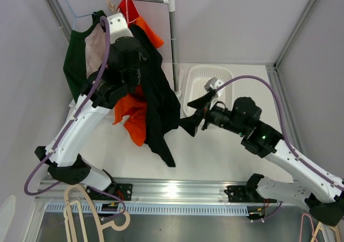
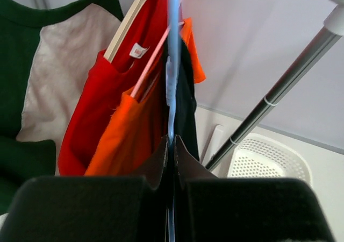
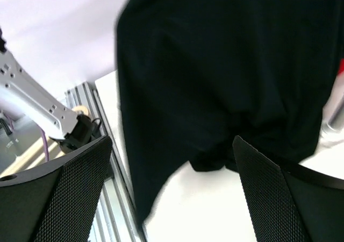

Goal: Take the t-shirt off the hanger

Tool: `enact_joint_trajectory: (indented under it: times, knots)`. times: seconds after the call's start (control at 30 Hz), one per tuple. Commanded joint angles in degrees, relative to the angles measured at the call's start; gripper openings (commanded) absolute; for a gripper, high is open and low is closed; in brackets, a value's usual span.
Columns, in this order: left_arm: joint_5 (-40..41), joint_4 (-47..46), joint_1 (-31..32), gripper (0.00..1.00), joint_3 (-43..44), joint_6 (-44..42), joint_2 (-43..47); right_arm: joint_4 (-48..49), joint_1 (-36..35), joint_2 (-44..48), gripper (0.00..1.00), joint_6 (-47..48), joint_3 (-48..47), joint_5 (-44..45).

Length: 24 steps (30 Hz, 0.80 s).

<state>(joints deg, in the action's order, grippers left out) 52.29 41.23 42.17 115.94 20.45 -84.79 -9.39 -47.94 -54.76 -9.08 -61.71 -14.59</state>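
Our left gripper (image 2: 172,145) pinches the blue hanger (image 2: 172,64) tight. The black t-shirt (image 1: 158,99) hangs straight down from it. Our right gripper (image 1: 198,113) is wide open, with the shirt's bottom edge just in front.

The t-shirt (image 3: 215,64) just ahead of the right gripper (image 3: 172,142) is plain black, and that gripper's pads (image 3: 75,199) are black with a fine mesh pattern. Between the black fingers (image 2: 157,164) of the left gripper (image 2: 172,142) the hanger (image 2: 173,43) is pale blue. Left of it hang an orange garment (image 2: 129,140), a red garment (image 2: 91,113) and a dark green shirt (image 2: 21,19) with a beige panel, and right of it is a white perforated basket (image 2: 263,156).
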Motion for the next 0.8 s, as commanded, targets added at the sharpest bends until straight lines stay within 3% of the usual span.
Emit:
enact_joint_trajectory:
  times: [0.0, 0.2, 0.57, 0.67, 0.7, 0.77]
  knots:
    - [11.1, 2.5, 2.7, 0.01, 3.1, 4.5, -0.8, 6.9, -5.8, -2.6, 0.99, 4.8, 0.5, 10.0]
    - [11.3, 5.5, 5.2, 0.01, 3.2, 7.4, -1.3, 19.4, -9.4, -5.3, 0.99, 3.6, 6.4, 14.2]
    - [12.5, 5.4, 8.3, 0.01, 3.7, 8.2, -2.5, 24.3, -11.6, -14.5, 0.96, 3.5, 4.4, 13.1]
    - [12.3, 5.0, 8.4, 0.01, 4.4, 7.9, -3.4, 24.5, -12.4, -16.2, 0.76, 3.2, 4.1, 14.0]
    - [12.1, 4.6, 8.5, 0.01, 4.6, 7.7, -3.7, 24.4, -12.7, -16.4, 0.6, 3.2, 4.1, 14.5]
    - [12.3, 4.0, 8.5, 0.01, 4.8, 7.1, -4.3, 24.9, -13.1, -16.5, 0.61, 2.9, 4.7, 14.5]
